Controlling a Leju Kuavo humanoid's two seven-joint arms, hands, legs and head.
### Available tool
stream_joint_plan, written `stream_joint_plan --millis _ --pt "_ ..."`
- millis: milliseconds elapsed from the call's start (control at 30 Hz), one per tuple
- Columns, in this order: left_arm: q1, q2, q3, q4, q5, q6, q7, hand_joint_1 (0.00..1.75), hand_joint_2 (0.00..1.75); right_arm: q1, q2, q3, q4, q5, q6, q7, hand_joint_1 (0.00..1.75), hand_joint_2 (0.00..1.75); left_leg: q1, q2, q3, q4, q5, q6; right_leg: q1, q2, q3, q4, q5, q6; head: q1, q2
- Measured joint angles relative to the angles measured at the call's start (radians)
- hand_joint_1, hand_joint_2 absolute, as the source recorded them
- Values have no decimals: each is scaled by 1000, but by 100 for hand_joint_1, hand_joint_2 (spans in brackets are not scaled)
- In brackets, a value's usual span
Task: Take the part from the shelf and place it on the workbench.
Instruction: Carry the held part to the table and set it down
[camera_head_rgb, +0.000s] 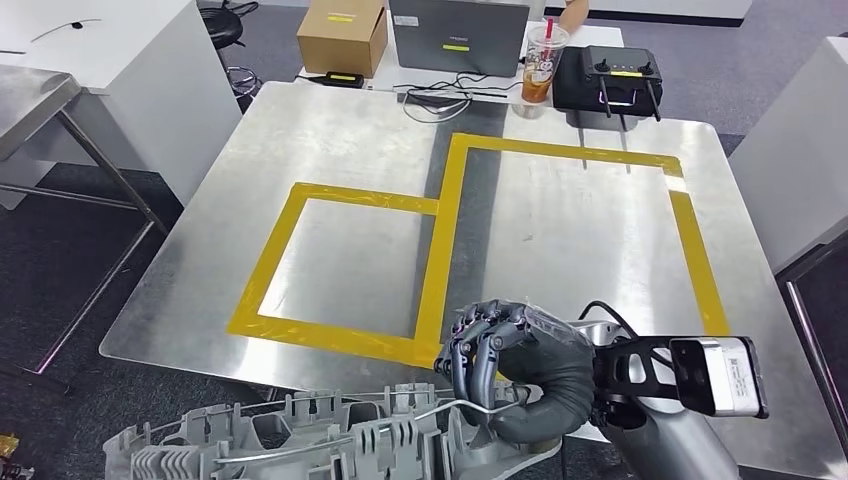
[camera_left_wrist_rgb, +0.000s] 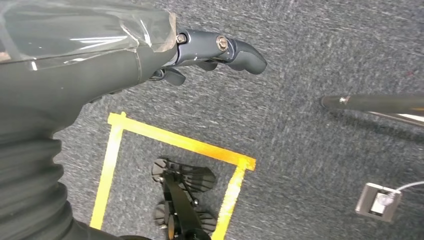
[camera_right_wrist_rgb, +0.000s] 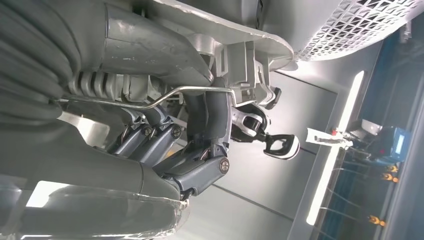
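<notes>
Part: a grey ribbed casting, held low at the near edge of the desk, not yet over the yellow tape squares; probably kept level so it can be set down flat.
Right hand: fingers curled tight around the part's end, near its thin wire rod.
Left hand: hangs over the carpet, fingers loosely apart, holding nothing.

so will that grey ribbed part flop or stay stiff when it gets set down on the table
Probably stiff: the part looks like a cast piece with ribs. Held at one end by the right hand, it may tilt. It could slide on the shiny table.
</notes>
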Motion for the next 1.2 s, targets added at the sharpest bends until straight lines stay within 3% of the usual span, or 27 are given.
stream_joint_plan --millis 100,167,200,267,300,333,367,400,467,500,533,667,733,800,833,867,900,967,1033,1133,1200 --pt "-1 0 0 0 0 3 -1 0 175 0 1 -5 -1 4 -1 -2 175 175 2 1 2 6 -16 -16 4 3 15 -26 3 -34 0 0" --pt "-1 -1 -1 0 -1 4 -4 0 175 0 1 -6 -2 5 -1 -4 175 175 7 5 -4 30 -34 -27 1 5 21 -28 -1 -47 -2 0" --pt "-2 -1 -1 -1 -1 4 -5 0 175 0 1 -6 -4 5 -1 -6 175 175 9 6 -24 73 -56 -33 -2 5 26 -29 -4 -53 -3 0" --pt "-2 -1 -1 -1 0 3 -7 0 175 0 2 -7 -7 5 -1 -10 175 175 12 9 -99 211 -114 -43 0 6 31 -28 -10 -61 -6 0" --pt "-1 -1 -1 -1 0 2 -7 0 175 0 3 -7 -9 5 -1 -11 175 175 13 9 -140 278 -135 -45 0 8 33 -28 -12 -63 -6 0" --pt "-1 -2 -1 -1 0 0 -7 0 175 0 4 -7 -9 6 -1 -12 175 175 14 9 -168 315 -136 -46 1 10 34 -28 -14 -64 -6 0" --pt "-1 -2 -1 -1 1 -2 -8 0 175 0 6 -7 -10 9 -2 -12 175 175 14 9 -177 311 -116 -46 1 13 38 -28 -16 -65 -6 0" --pt "-1 -2 -1 -2 1 -4 -8 0 175 0 7 -7 -12 12 -4 -12 175 175 14 9 -164 266 -78 -43 1 17 42 -28 -18 -64 -6 0" --pt "-1 -3 0 -6 3 -8 -8 0 175 -1 9 -7 -19 24 -13 -12 175 175 12 4 -104 119 5 -33 4 26 51 -28 -24 -60 -6 0" --pt "-1 -3 0 -9 4 -10 -9 0 175 -2 11 -8 -23 33 -20 -12 175 175 10 1 -80 62 27 -28 5 30 53 -28 -26 -57 -6 0" --pt "-1 -3 0 -11 5 -11 -9 0 175 -3 12 -9 -27 42 -29 -13 175 175 8 -1 -66 31 35 -23 7 33 53 -28 -28 -52 -6 0" --pt "-1 -5 0 -18 14 -15 -12 0 175 -2 12 -24 -46 88 -75 -13 175 175 6 5 -48 4 39 -2 6 32 46 -19 -38 -34 -5 0" --pt "-1 -6 -1 -21 17 -17 -14 0 175 2 11 -39 -57 122 -109 -14 175 175 9 10 -37 -10 46 9 8 22 5 66 -78 -38 -3 0" --pt "-1 -7 -1 -23 19 -18 -16 0 175 16 11 -59 -63 181 -154 -20 175 175 7 15 -36 -11 46 14 9 17 -65 205 -130 -43 -3 0" --pt "-1 -7 -1 -24 19 -18 -16 0 175 25 10 -72 -64 216 -176 -26 175 175 6 17 -36 -11 45 15 9 16 -90 250 -142 -40 -3 0" --pt "-1 -8 -1 -24 20 -18 -17 0 175 35 10 -87 -65 254 -195 -32 175 175 6 18 -35 -11 44 15 8 15 -97 258 -137 -34 -3 0" --pt "-1 -9 -1 -24 21 -18 -17 0 175 43 9 -103 -65 286 -211 -36 175 175 5 20 -34 -10 42 14 7 12 -82 222 -117 -25 -2 0" --pt "0 -10 -1 -24 27 -17 -16 0 175 52 9 -141 -65 341 -236 -35 175 175 3 23 -33 -4 36 8 7 -8 -12 73 -59 -12 -1 0" --pt "0 -11 0 -25 36 -15 -14 0 175 54 12 -175 -65 417 -269 -22 175 175 -3 28 -34 5 27 -1 10 -22 37 -24 -25 -21 -2 0" --pt "2 -11 1 -30 49 -16 -7 0 175 52 13 -210 -66 590 -329 31 175 175 -2 35 -35 10 20 -13 11 -14 44 -35 -19 -41 -3 0" --pt "2 -11 1 -33 54 -19 -4 0 175 42 8 -225 -60 735 -369 80 175 175 3 33 -52 49 -6 -24 5 -9 48 -38 -17 -51 -6 0"
